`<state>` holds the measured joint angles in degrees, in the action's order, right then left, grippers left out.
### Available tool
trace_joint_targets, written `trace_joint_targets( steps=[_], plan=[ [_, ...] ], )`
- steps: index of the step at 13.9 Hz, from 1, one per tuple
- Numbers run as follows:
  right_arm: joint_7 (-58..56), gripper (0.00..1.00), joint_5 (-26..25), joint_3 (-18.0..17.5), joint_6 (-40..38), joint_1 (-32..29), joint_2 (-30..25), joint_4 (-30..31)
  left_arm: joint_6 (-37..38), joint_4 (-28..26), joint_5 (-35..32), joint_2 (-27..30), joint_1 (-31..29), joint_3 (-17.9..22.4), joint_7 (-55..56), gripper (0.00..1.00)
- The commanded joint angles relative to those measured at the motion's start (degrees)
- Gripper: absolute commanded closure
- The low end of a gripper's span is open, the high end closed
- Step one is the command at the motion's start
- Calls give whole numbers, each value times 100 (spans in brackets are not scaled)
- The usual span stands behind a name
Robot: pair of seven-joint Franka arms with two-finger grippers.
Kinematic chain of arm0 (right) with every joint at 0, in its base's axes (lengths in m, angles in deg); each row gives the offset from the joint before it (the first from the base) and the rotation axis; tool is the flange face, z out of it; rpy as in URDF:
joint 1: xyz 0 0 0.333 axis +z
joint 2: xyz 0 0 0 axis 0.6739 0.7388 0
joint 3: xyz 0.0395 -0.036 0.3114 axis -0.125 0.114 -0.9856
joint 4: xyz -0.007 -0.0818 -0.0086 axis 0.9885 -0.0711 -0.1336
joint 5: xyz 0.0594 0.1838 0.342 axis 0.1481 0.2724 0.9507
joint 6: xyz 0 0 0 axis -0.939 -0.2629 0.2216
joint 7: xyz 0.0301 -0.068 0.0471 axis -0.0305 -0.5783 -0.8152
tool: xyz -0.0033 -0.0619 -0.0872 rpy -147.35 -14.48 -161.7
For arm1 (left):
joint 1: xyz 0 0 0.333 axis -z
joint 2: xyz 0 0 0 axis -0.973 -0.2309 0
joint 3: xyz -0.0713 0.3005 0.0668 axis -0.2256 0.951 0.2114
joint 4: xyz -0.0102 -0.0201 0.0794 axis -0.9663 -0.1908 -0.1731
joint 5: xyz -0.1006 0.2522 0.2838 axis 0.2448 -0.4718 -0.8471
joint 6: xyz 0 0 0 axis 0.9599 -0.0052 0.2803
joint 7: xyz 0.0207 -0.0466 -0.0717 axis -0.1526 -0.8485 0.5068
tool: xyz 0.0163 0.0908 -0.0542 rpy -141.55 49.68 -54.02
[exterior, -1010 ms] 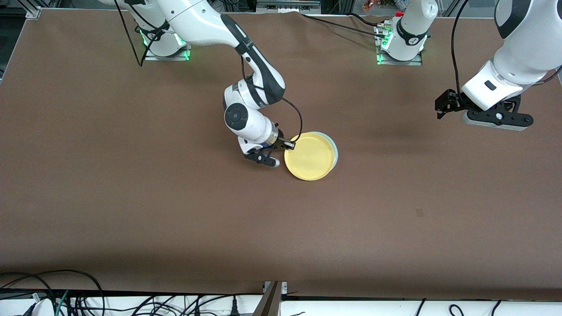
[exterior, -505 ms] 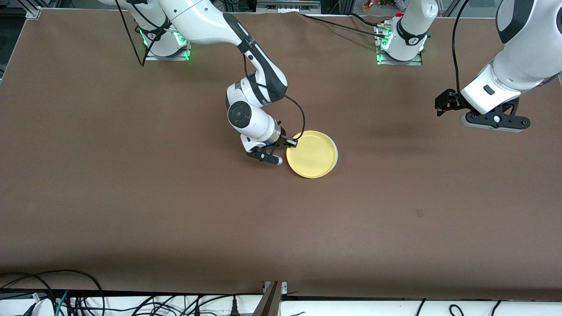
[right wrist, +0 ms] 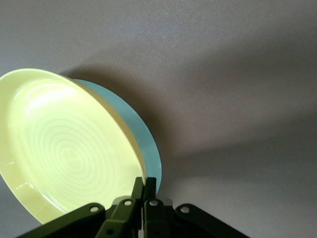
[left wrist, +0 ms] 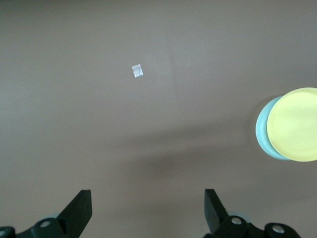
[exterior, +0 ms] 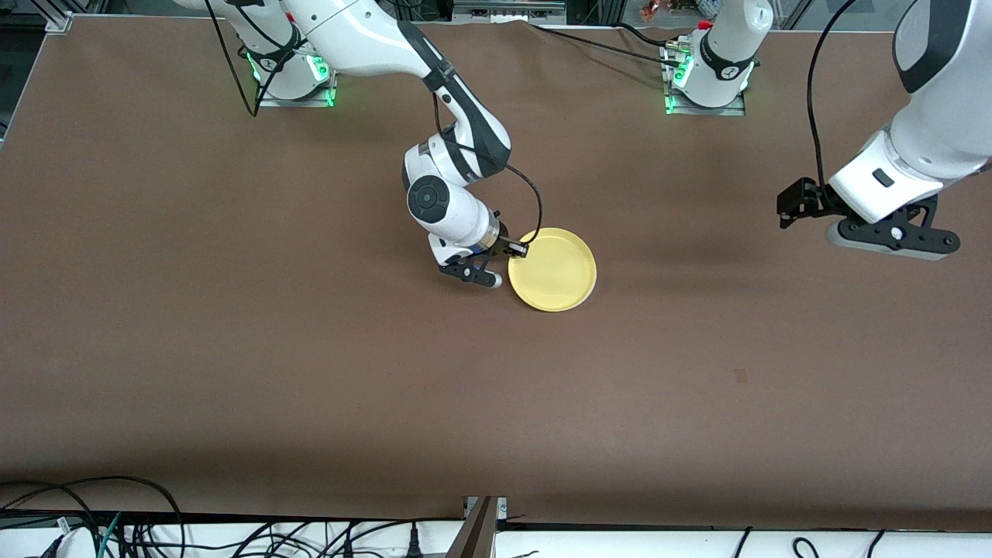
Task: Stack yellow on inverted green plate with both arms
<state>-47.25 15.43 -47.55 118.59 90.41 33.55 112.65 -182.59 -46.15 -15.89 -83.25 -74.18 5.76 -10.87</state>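
Observation:
The yellow plate [exterior: 554,270] lies rim up on top of the green plate, mid-table. The green plate is hidden under it in the front view. A strip of the green plate shows beneath the yellow plate in the right wrist view [right wrist: 143,144] and in the left wrist view [left wrist: 261,133]. My right gripper [exterior: 513,251] is shut on the yellow plate's rim [right wrist: 69,148] at the edge toward the right arm's end. My left gripper [exterior: 786,209] is open and empty, up in the air over the bare table toward the left arm's end.
Brown table cloth all round the plates. A small pale mark [exterior: 740,376] lies on the cloth nearer the front camera; a small white patch on the cloth shows in the left wrist view [left wrist: 137,71]. Cables hang along the table's front edge [exterior: 232,535].
My right gripper has carried the yellow plate a little farther over the green plate, whose edge no longer shows in the front view. My left gripper has drifted slightly outward and lower in the front view.

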Motion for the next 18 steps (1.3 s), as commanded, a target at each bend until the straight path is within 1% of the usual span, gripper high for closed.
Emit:
trace_joint_targets(
  steps=[1, 2, 5, 7, 8, 10, 12, 13, 15, 17, 18],
  plan=[
    [147, 19, -36, 50, 47, 74, 39, -6, 191, 281, 209, -140, -124, -5, -150, 0],
    [164, 0, -45, 58, 47, 100, 48, -6, 191, 264, 314, -62, -124, -5, -141, 0],
    [112, 0, -45, 120, 12, 56, -48, -41, 156, 246, 324, -17, -142, 4, -114, 0],
    [68, 0, -97, 347, -206, 56, -180, -138, 138, 263, 315, -17, -142, -5, -106, 0],
    [33, 0, -167, 531, -548, 47, -250, -251, 182, 290, 263, -17, -142, -14, -114, 0],
    [-229, 0, -326, 996, -1574, -31, -321, -628, 252, 281, 253, 70, -142, -66, -167, 0],
    [-974, 0, -309, 1410, -2769, -250, -321, -1068, 209, 316, 253, 62, -133, -75, -167, 0],
    [-1370, 0, -291, 1542, -3218, -452, -321, -1253, 208, 316, 253, 62, -133, -75, -132, 0],
    [-1899, 0, -326, 1596, -3792, -847, -321, -1438, 200, 325, 262, 53, -142, -75, -132, 0],
    [-2451, 0, -326, 1859, -4205, -1103, -461, -1465, 208, 308, 262, 53, -142, -58, -132, 0],
    [-2803, 0, -335, 2086, -4425, -1130, -471, -1483, 217, 307, 262, 53, -142, -49, -149, 0]
  ],
)
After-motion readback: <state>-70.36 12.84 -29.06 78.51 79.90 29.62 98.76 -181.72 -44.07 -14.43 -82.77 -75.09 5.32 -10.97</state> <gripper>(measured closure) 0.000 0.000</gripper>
